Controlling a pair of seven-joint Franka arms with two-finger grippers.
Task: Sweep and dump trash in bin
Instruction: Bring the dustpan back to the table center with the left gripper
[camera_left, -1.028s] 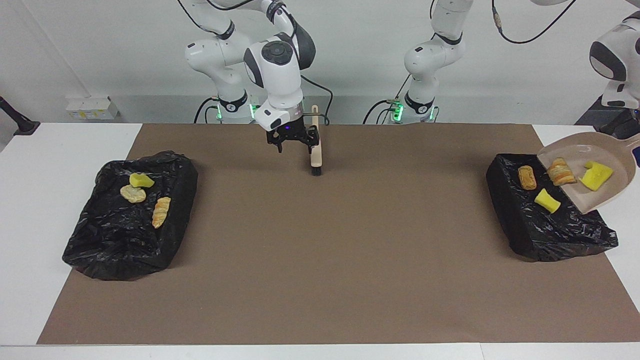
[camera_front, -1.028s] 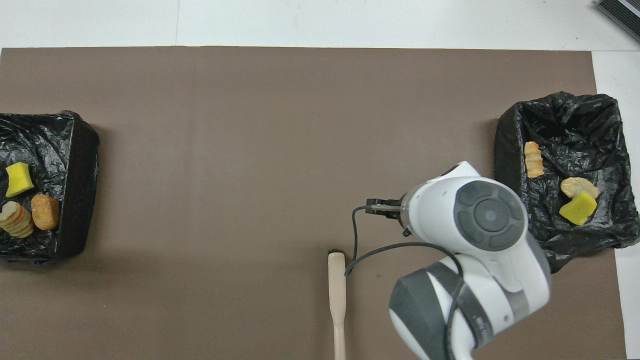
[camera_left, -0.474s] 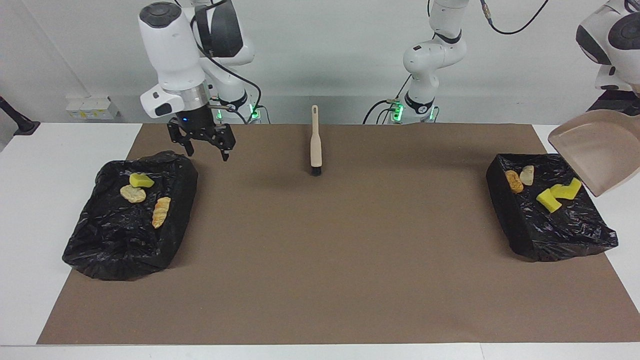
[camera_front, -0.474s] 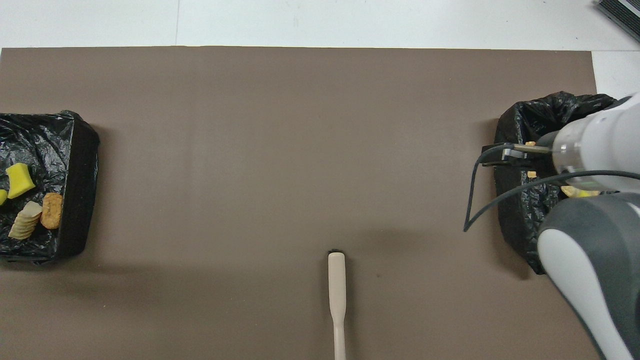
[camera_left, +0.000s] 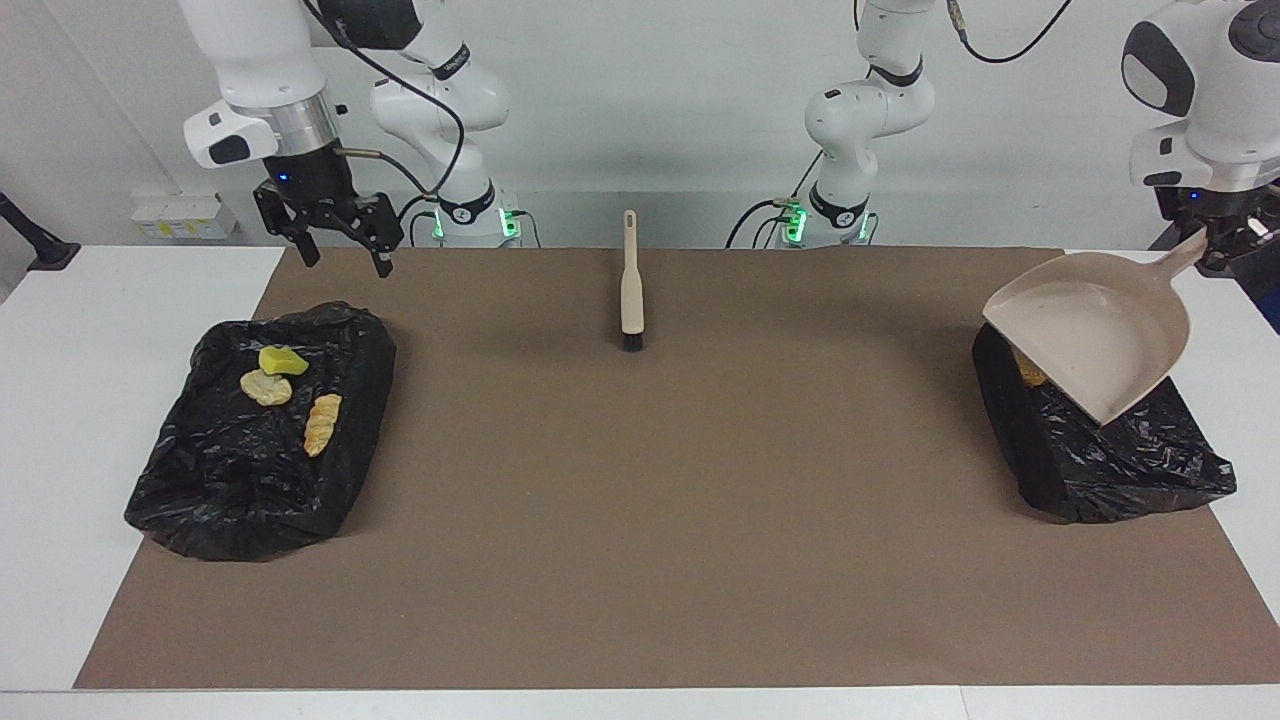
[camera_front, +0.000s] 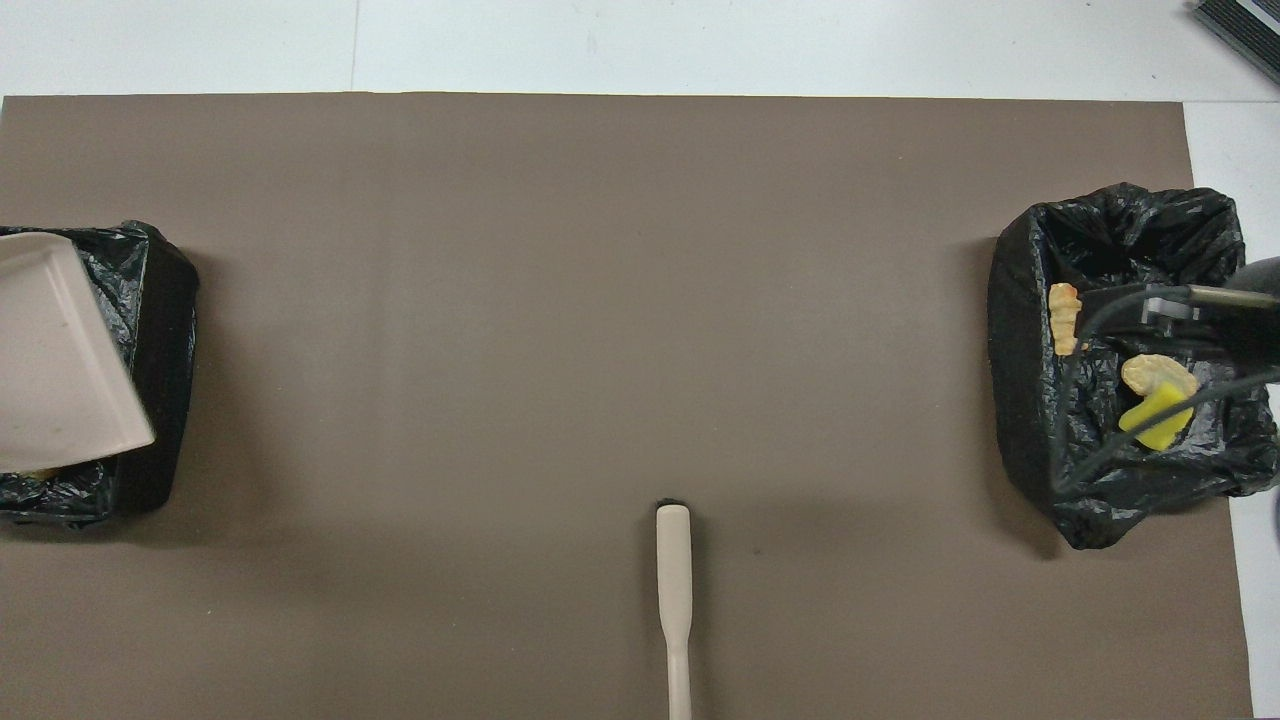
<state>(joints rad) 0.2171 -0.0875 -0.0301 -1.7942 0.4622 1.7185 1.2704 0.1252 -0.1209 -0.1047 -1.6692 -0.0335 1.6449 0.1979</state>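
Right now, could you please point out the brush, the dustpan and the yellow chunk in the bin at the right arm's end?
brush (camera_left: 631, 290): facing view, on its beige back.
dustpan (camera_left: 1095, 335): facing view, on its empty pan.
yellow chunk (camera_left: 281, 360): facing view, on its top face.

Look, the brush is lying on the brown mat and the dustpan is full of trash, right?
Not quite. The brush does lie on the brown mat, but the dustpan is empty, held up over a black bin. The facing view shows it.
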